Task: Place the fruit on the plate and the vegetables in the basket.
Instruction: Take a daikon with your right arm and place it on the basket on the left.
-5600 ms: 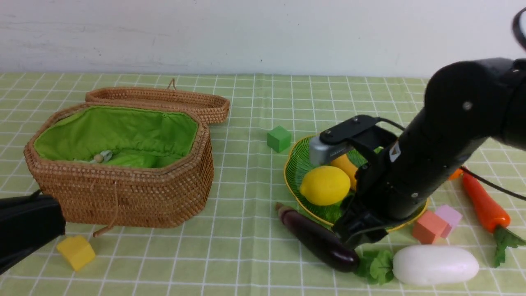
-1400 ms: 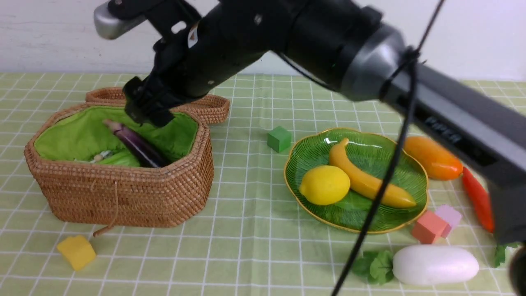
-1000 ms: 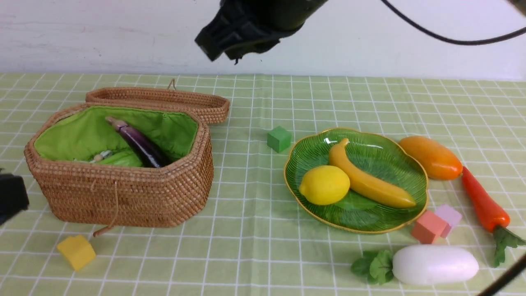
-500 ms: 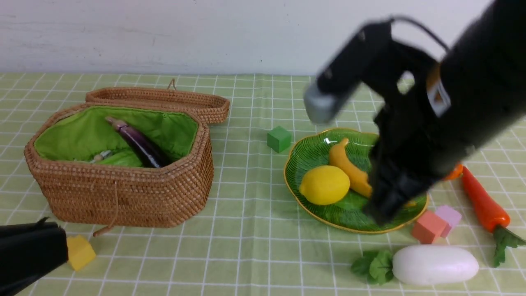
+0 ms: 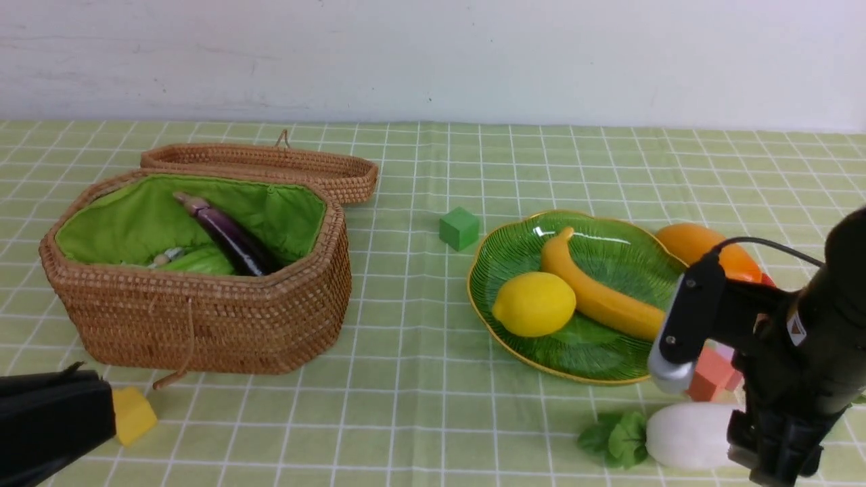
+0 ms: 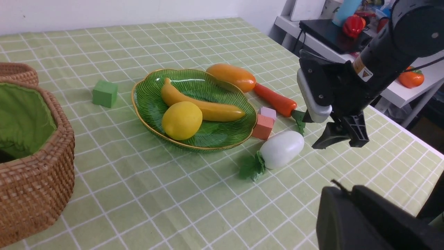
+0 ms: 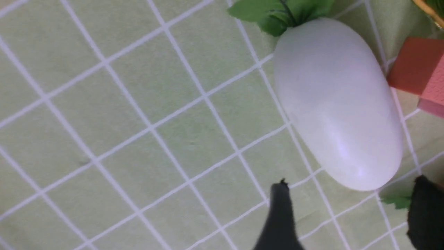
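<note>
1. The right gripper (image 6: 341, 139) hangs with fingers spread at the blunt end of the white radish (image 5: 687, 436), just robot-side of the plate (image 5: 622, 250); probably lining up a grasp.
2. Banana (image 5: 602, 297) and lemon (image 5: 534, 304) lie on the plate; mango (image 5: 690, 242) and carrot (image 6: 274, 100) lie just beside its right rim; the eggplant (image 5: 230, 240) sits in the basket (image 5: 203, 325), left of the plate.
3. The left gripper (image 5: 47, 419) is parked well left of the plate; its jaws are shut.

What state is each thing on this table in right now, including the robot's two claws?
basket: lid open, eggplant inside.
plate: holds banana and lemon.
mango: on the cloth, off the plate.
carrot: on the cloth.
radish: lying on the cloth, ungrasped.
right gripper: open, empty, near the radish.
left gripper: shut.
</note>
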`<action>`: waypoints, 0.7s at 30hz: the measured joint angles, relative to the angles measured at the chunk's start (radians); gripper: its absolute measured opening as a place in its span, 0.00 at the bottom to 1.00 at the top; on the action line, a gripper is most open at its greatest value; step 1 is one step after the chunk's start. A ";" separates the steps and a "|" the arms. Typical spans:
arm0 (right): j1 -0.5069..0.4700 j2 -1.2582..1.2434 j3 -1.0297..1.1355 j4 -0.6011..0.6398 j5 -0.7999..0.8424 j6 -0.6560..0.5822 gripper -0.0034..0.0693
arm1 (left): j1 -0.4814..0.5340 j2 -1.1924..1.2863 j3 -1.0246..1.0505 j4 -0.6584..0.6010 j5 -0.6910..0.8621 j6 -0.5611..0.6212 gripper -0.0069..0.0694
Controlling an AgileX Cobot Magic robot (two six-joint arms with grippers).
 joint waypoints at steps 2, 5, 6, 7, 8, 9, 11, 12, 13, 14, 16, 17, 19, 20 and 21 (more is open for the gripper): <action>-0.015 0.015 0.013 -0.001 -0.048 -0.026 0.88 | 0.000 0.000 0.000 0.000 0.005 0.000 0.14; -0.018 0.049 0.018 -0.001 -0.091 -0.053 0.92 | 0.000 0.000 0.000 -0.001 0.011 0.000 0.14; -0.018 0.068 0.018 -0.001 -0.103 -0.062 0.92 | 0.000 0.000 0.000 -0.003 0.013 0.000 0.14; -0.018 0.092 0.018 -0.006 -0.112 -0.073 0.91 | 0.000 0.000 0.000 -0.005 0.017 0.000 0.14; -0.018 0.102 0.018 -0.011 -0.115 -0.075 0.90 | 0.000 0.000 0.000 -0.007 0.018 0.000 0.14; -0.018 0.125 0.018 -0.021 -0.118 -0.081 0.89 | 0.000 0.000 0.000 -0.011 0.020 0.005 0.14; -0.018 0.163 0.018 -0.049 -0.131 -0.087 0.86 | 0.000 0.000 0.000 -0.015 0.025 0.028 0.14; -0.018 0.172 0.018 -0.059 -0.138 -0.089 0.85 | 0.000 0.000 0.000 -0.018 0.026 0.045 0.14; -0.018 0.185 0.019 -0.070 -0.143 -0.090 0.84 | 0.000 0.000 0.000 -0.022 0.030 0.062 0.14; -0.018 0.196 0.019 -0.078 -0.150 -0.090 0.84 | 0.000 0.000 0.000 -0.027 0.032 0.077 0.14; -0.018 0.211 0.019 -0.091 -0.168 -0.093 0.83 | 0.000 0.000 0.000 -0.049 0.034 0.111 0.14; -0.018 0.216 0.019 -0.093 -0.174 -0.093 0.83 | 0.000 0.000 0.000 -0.060 0.034 0.130 0.14; -0.018 0.221 0.019 -0.094 -0.180 -0.093 0.83 | 0.000 0.000 0.000 -0.074 0.035 0.154 0.14; -0.018 0.226 0.019 -0.095 -0.188 -0.095 0.83 | 0.000 0.000 0.000 -0.091 0.038 0.184 0.14; -0.018 0.227 0.019 -0.095 -0.189 -0.095 0.83 | 0.000 0.000 0.000 -0.092 0.038 0.188 0.14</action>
